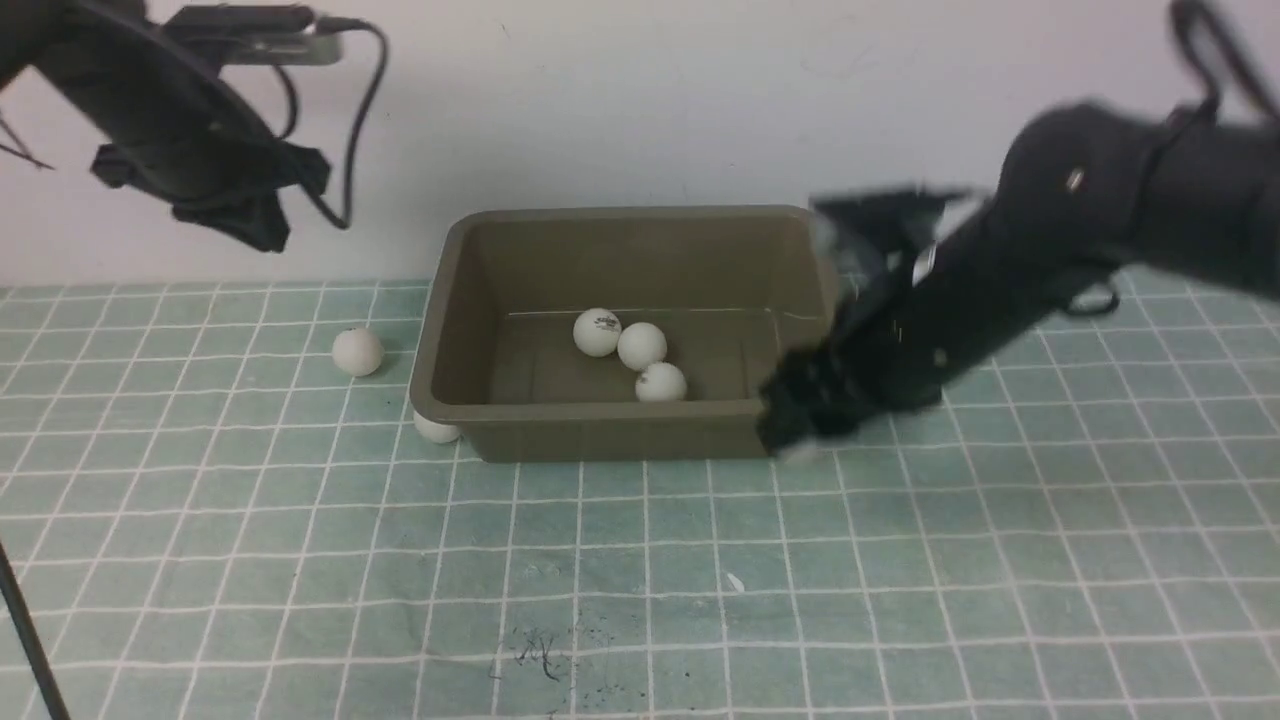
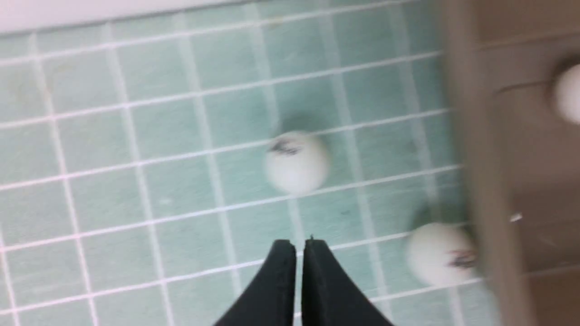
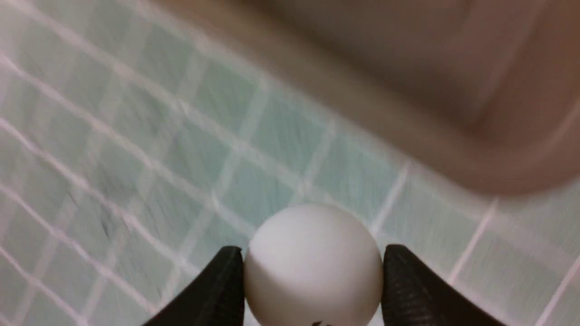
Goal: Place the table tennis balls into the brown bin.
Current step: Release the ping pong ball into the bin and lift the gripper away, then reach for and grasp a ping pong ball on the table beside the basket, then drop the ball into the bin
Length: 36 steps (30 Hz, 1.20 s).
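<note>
The brown bin (image 1: 600, 420) stands mid-table with three table tennis balls (image 1: 641, 346) lying in it. A fourth ball (image 1: 357, 351) lies on the mat to its left, and a fifth (image 1: 436, 430) rests against its front left corner. My left gripper (image 1: 255, 225) hangs high at the far left, shut and empty (image 2: 299, 244), above those two balls (image 2: 297, 162) (image 2: 442, 253) beside the bin's wall (image 2: 476, 158). My right gripper (image 1: 800, 440) is raised at the bin's front right corner. Its fingers (image 3: 217, 290) press both sides of a white ball (image 3: 313, 267), close to the bin's rim (image 3: 408, 136).
A green mat with a white grid (image 1: 640, 600) covers the table. A white wall (image 1: 640, 100) rises behind the bin. A black cable (image 1: 360, 130) hangs from the left arm. A thin dark rod (image 1: 25, 630) crosses the front left corner.
</note>
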Motion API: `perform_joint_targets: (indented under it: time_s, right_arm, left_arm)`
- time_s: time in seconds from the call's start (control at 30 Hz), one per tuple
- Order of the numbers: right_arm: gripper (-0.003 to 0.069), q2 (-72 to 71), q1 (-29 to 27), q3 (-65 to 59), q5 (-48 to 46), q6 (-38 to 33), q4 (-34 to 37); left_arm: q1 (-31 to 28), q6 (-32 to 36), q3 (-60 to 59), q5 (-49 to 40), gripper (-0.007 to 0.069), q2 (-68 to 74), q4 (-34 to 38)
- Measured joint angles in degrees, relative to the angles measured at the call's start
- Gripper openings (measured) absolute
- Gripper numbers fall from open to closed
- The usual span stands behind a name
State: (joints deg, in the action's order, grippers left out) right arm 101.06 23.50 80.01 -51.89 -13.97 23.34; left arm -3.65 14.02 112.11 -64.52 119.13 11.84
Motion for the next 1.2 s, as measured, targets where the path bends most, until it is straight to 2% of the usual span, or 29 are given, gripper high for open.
perform_joint_targets:
  time_s: [0.07, 0.2, 0.23, 0.27, 0.3, 0.33, 0.37, 0.43, 0.5, 0.53, 0.6, 0.63, 0.67, 0.73, 0.8, 0.93, 1.0, 1.2]
  right_arm:
    - [0.0355, 0.09, 0.00, 3.68, 1.88, -0.71, -0.06]
    - [0.0363, 4.48, -0.06, 12.73, 4.62, -1.32, -0.76]
    - [0.0388, 6.23, -0.06, 15.47, 4.62, -1.38, -1.37]
    - [0.0447, 7.92, -0.06, 18.42, 4.45, -1.45, -3.06]
    - [0.0456, 8.11, -0.06, 18.82, 4.33, -1.45, -3.35]
    - [0.0526, 9.08, -0.06, 21.49, 3.24, -1.17, -5.64]
    - [0.0575, 9.29, -0.06, 23.91, 1.30, -0.44, -7.90]
    - [0.0604, 8.53, -0.06, 27.63, -2.80, 2.61, -11.91]
    - [0.0581, 6.94, -0.06, 29.41, -5.11, 4.74, -14.91]
    - [0.0540, 5.24, -0.06, 30.08, -6.38, 5.71, -17.12]
    - [0.0413, 0.95, -0.06, 30.31, -8.94, 6.89, -21.92]
    - [0.0365, -0.90, -0.17, 30.31, -10.14, 7.46, -24.03]
    - [0.0265, -3.58, -0.51, 30.31, -11.80, 8.35, -26.95]
    - [0.0118, -7.45, -1.77, 29.68, -13.13, 10.20, -30.08]
    - [0.0032, -10.97, -4.00, 28.31, -13.80, 11.28, -31.97]
    - [-0.0007, -16.42, -9.38, 23.72, -14.20, 12.90, -32.45]
    - [-0.0013, -20.57, -12.64, 18.52, -13.85, 13.98, -30.17]
    - [-0.0015, -28.20, -14.42, 3.30, -6.42, 12.59, -22.38]
  left_arm:
    - [-1.18, 4.00, -0.01, 0.00, 0.0057, 2.09, 2.65]
    - [-1.10, 7.16, -0.01, 2.76, 0.0230, 6.72, 5.78]
    - [-0.76, 7.41, -0.01, 4.96, 0.0318, 8.18, 6.03]
    - [-0.52, 7.47, -0.01, 7.14, 0.0406, 9.74, 6.23]
    - [-0.45, 7.47, -0.01, 7.14, 0.0418, 9.97, 6.23]
    - [-0.27, 7.47, -0.01, 9.23, 0.0494, 11.42, 6.24]
    - [-0.14, 7.49, -0.01, 10.28, 0.0538, 12.44, 6.24]
    - [0.06, 7.43, -0.01, 12.31, 0.0588, 14.52, 6.24]
    - [0.12, 7.04, -0.01, 12.98, 0.0570, 15.88, 6.24]
    - [0.17, 6.72, -0.01, 13.04, 0.0537, 16.21, 6.24]
    - [0.17, 5.84, -0.07, 12.65, 0.0376, 16.71, 6.24]
    - [0.17, 5.79, -0.07, 12.36, 0.0331, 16.71, 6.24]
    - [0.17, 5.65, 0.24, 11.50, 0.0339, 16.64, 6.40]
    - [0.47, 5.52, 1.44, 8.95, 0.0355, 16.02, 7.09]
    - [0.88, 5.52, 2.95, 6.51, 0.0355, 15.26, 7.07]
    - [1.83, 5.29, 6.07, 0.55, 0.0355, 12.22, 7.74]
    - [2.95, 5.99, 8.03, -3.79, 0.0355, 8.48, 11.31]
    - [8.70, 12.19, 9.19, -5.77, 0.0355, 5.17, 15.95]
